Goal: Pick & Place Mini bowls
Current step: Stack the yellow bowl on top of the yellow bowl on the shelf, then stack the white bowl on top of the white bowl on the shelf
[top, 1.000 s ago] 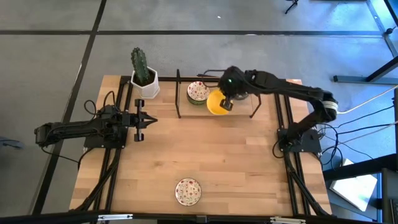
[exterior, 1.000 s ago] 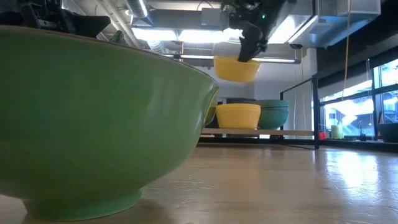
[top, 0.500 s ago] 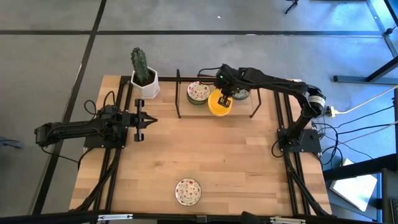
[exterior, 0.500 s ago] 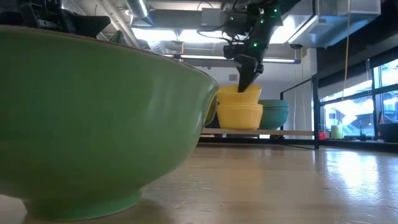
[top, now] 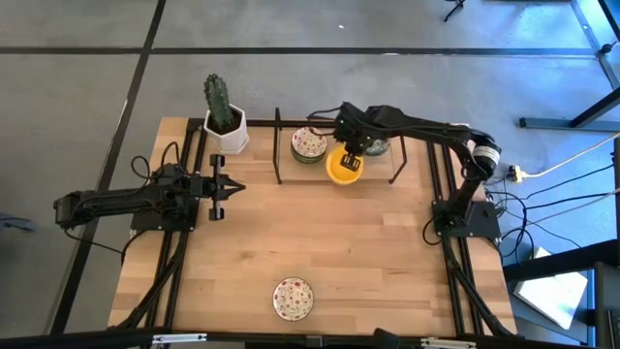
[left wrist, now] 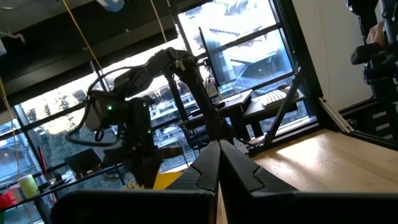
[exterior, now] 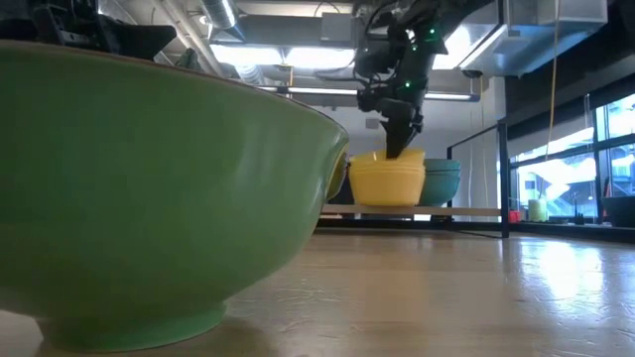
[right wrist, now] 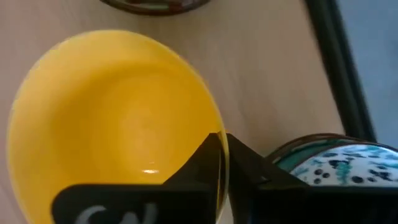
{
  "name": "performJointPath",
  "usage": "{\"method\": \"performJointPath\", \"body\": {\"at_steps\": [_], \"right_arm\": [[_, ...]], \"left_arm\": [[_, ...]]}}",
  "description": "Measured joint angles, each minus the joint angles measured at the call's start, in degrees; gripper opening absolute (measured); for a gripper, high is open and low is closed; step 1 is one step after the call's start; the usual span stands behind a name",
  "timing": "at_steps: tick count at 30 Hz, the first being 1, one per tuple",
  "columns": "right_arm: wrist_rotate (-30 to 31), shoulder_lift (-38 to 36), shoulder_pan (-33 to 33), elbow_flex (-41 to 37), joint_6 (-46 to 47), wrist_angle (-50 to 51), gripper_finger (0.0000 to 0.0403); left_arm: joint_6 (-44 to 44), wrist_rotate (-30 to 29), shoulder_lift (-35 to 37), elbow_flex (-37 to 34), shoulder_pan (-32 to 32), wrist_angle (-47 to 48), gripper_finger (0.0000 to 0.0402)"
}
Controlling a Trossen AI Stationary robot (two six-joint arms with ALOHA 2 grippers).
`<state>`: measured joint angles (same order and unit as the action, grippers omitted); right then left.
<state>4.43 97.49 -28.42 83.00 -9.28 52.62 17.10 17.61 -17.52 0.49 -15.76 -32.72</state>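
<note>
glossy round yellow mini bowl (top: 343,165) nested in another on the raised wooden shelf, right gripper (top: 353,154) fingers pinching its thin rim, left gripper (top: 231,188) fingers together, open planks between

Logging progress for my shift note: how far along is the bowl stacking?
Done: stacks of mini bowls sit at the table's far edge. In hand: the right gripper pinches the rim of the yellow bowl, now seated on the yellow stack. Left: releasing it, then the floral bowl near the front. The left gripper waits, shut.
</note>
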Motion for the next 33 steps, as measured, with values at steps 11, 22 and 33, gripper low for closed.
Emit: {"method": "performJointPath", "body": {"at_steps": [11, 22, 33], "right_arm": [[2.0, -0.1, 0.0, 1.0, -1.0, -1.2, 0.0091], [1.0, -3.2, 3.5, 11.2, 1.2, 8.2, 0.0110], [-22.4, -34.2, 18.2, -13.7, 1.1, -30.0, 0.0020]], "left_arm": [[0.0, 0.0, 0.0, 0.0, 0.0, 0.0, 0.0004], [0.0, 0.0, 0.0, 0.0, 0.0, 0.1, 0.0004], [0.0, 0.0, 0.0, 0.0, 0.0, 0.7, 0.0004]]}}
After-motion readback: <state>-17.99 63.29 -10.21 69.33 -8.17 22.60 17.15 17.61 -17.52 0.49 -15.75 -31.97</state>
